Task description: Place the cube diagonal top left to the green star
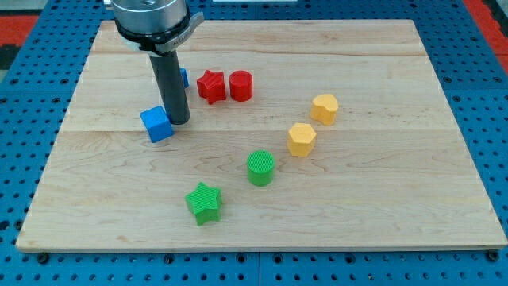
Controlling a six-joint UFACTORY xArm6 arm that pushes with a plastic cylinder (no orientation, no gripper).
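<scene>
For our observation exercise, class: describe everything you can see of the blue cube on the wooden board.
The blue cube is a small, matte, plastic-looking block with a lighter top face and darker sides. It sits flat on the wooden board, turned a little so one edge faces the view's bottom. It lies in the board's left half, up and to the left of the green star. My tip stands right against its right side, apparently touching.

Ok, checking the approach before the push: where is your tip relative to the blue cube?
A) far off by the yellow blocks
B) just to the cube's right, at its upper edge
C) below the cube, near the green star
B: my tip stands right beside the blue cube, on its right and slightly toward the view's top, well above the green star.
</scene>
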